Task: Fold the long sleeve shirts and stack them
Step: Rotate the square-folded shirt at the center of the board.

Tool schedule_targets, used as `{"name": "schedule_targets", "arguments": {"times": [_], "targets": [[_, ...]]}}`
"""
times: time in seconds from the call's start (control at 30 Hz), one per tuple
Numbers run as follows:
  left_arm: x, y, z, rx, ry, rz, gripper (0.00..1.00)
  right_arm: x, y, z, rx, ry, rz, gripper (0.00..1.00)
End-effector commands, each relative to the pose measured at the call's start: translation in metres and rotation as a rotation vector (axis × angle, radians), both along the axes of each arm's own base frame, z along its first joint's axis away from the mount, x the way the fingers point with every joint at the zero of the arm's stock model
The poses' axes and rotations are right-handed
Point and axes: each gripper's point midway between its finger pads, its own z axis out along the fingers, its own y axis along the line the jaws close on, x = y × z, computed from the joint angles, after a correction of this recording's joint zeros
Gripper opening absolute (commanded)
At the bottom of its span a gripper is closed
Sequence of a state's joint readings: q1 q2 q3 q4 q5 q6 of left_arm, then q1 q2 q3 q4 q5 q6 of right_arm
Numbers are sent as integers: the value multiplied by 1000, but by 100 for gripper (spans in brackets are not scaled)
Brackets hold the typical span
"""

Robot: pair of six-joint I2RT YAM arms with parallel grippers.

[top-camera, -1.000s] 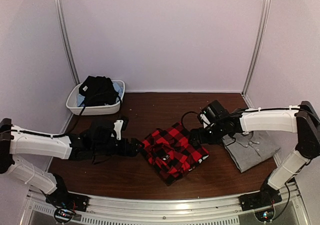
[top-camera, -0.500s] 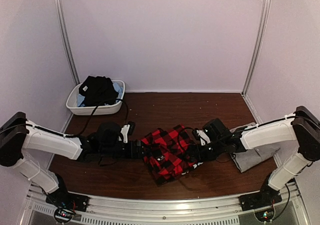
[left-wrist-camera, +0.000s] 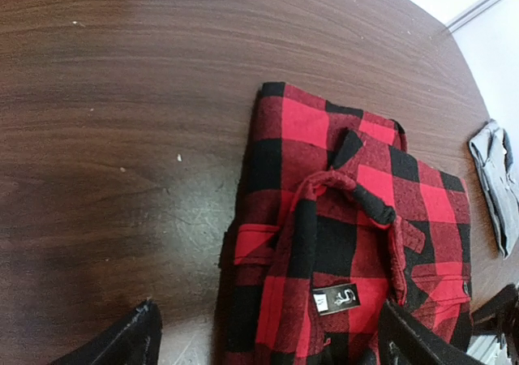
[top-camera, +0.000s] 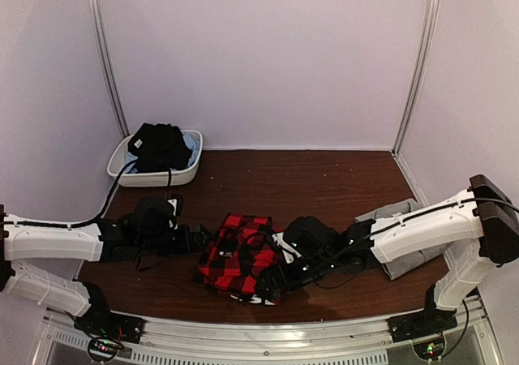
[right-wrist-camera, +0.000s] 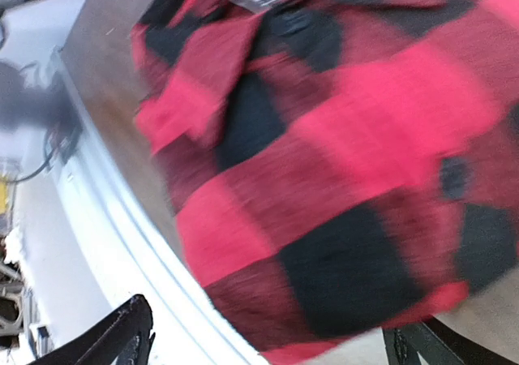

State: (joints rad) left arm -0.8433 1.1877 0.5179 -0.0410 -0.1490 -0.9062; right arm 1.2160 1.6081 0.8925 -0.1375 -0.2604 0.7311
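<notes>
Left jaws and right jaws gape wide, holding nothing; the flannel shirt [left-wrist-camera: 357, 199] lies between them, its label [left-wrist-camera: 336, 298] lettering unreadable; open desk [left-wrist-camera: 122, 97] ahead.

Two long sleeve shirts lie on the one brown table [top-camera: 324, 178]: one red-and-black check flannel [top-camera: 237, 255] at the lower centre of the top view and one plain grey shirt [top-camera: 408, 263] at the lower right. One white tub [top-camera: 154, 177] stands at the upper left, holding one black bundle of cloth [top-camera: 159, 144]. Two white arms reach in, the left arm [top-camera: 57, 242] from the lower left and the right arm [top-camera: 418, 229] from the lower right.
</notes>
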Motion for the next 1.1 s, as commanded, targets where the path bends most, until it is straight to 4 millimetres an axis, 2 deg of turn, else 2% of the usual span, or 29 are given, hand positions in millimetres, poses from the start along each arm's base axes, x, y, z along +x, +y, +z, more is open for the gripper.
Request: {"name": "schedule_targets", "arguments": {"times": [0.0,0.2,0.33,0.43,0.57,0.73,0.9,1.07], "targets": [[-2,22,-5,87,-8,44,95,54,-39,11,-102,-112,-120,100],[-10,18,-7,42,12,13,94,113,-55,36,-125,-202,-154,100],[-20,14,-11,-3,42,-14,94,157,-49,41,-108,-228,-127,100],[-31,11,-12,-57,68,-27,94,185,-38,28,-105,-208,-81,100],[-46,6,-14,-122,99,-42,94,202,-19,7,-79,-148,-21,100],[-56,-5,-23,-190,136,-70,90,198,-13,-20,-67,-83,3,99],[-58,-18,-26,-200,151,-121,84,175,-21,-23,-8,-32,-3,96],[-51,-21,-25,-194,130,-111,77,144,-38,-25,64,29,-39,94]]}}
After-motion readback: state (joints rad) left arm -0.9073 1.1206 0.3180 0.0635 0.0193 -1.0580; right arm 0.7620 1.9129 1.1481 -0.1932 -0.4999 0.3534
